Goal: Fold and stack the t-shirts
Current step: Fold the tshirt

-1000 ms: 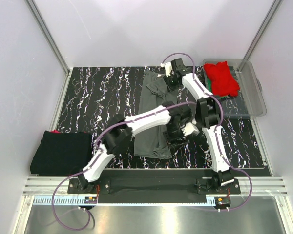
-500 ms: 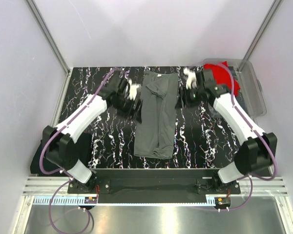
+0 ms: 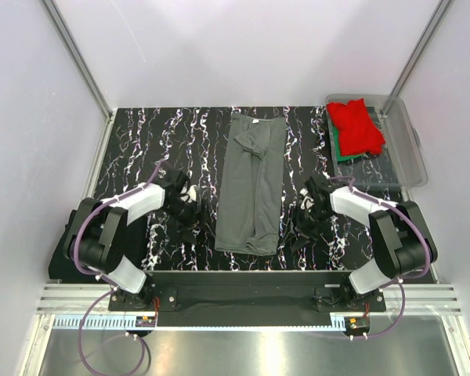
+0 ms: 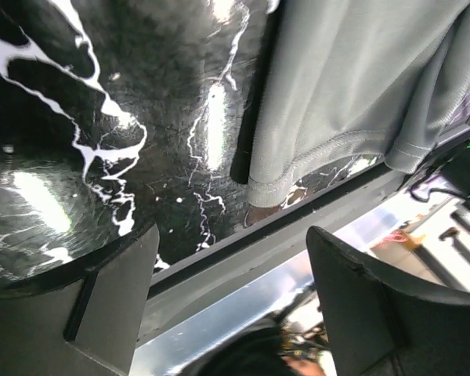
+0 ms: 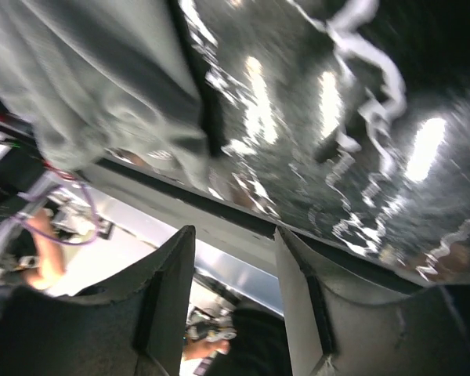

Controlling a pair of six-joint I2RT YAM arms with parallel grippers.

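A dark grey t-shirt [image 3: 253, 184] lies as a long narrow strip down the middle of the table, collar at the far end. My left gripper [image 3: 189, 205] is open and empty, low over the table just left of the shirt's near half. My right gripper [image 3: 307, 218] is open and empty just right of it. The left wrist view shows the shirt's hem [image 4: 352, 78] past my open gripper [image 4: 231, 305]. The right wrist view shows the shirt [image 5: 86, 70] beyond my open gripper [image 5: 235, 298]. A red t-shirt [image 3: 356, 125] lies on a green one [image 3: 338, 145].
The red and green shirts sit in a clear plastic tub [image 3: 407, 157] at the far right. A black t-shirt [image 3: 98, 243] lies folded at the near left, on the table. The table's near edge and a metal rail [image 4: 243, 258] are close under both grippers.
Both arms have pulled back from the shirt's far end to its near half, one on each side. The grey shirt lies narrower and straighter than one second ago.
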